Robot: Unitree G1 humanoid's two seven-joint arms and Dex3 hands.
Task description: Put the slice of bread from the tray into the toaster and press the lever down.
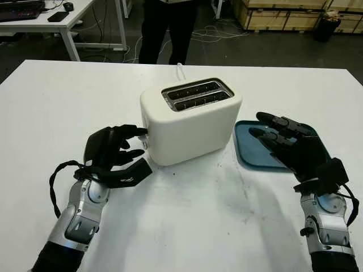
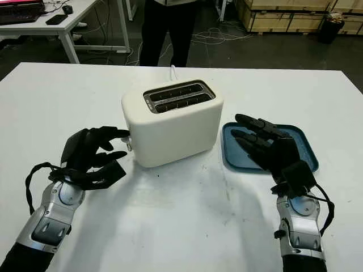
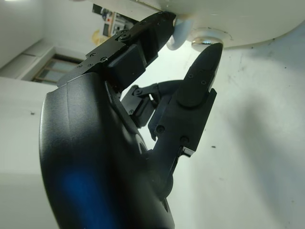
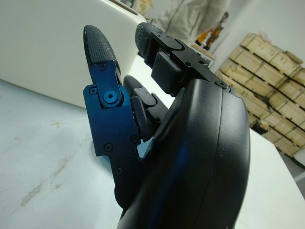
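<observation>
Toaster [image 1: 190, 122] sits mid-table [image 1: 187, 226], cream body, two slots [image 1: 197, 94] on top, white cord [image 1: 180, 71] running off the back. Can't tell if there's bread in the slots; tray [image 1: 252, 153], teal, lies just to the toaster's right, and its visible part is bare, rest covered by the right hand.

Left hand [image 1: 116, 156] is at the toaster's left end face, fingers curled, holding nothing. Top fingertip [image 3: 162, 21] touches the lever knob [image 3: 175, 38] per the left wrist view; 2nd finger lies just below, near the round dial [image 3: 209, 34]. Lever is low on that end face.

Right hand [image 1: 292, 148] hovers over the tray, open, nothing in it, fingers pointing toward the toaster.

Person [image 1: 167, 28] in dark clothes stands behind the table's far edge. Wooden crates [image 1: 283, 14] on the floor back right.
</observation>
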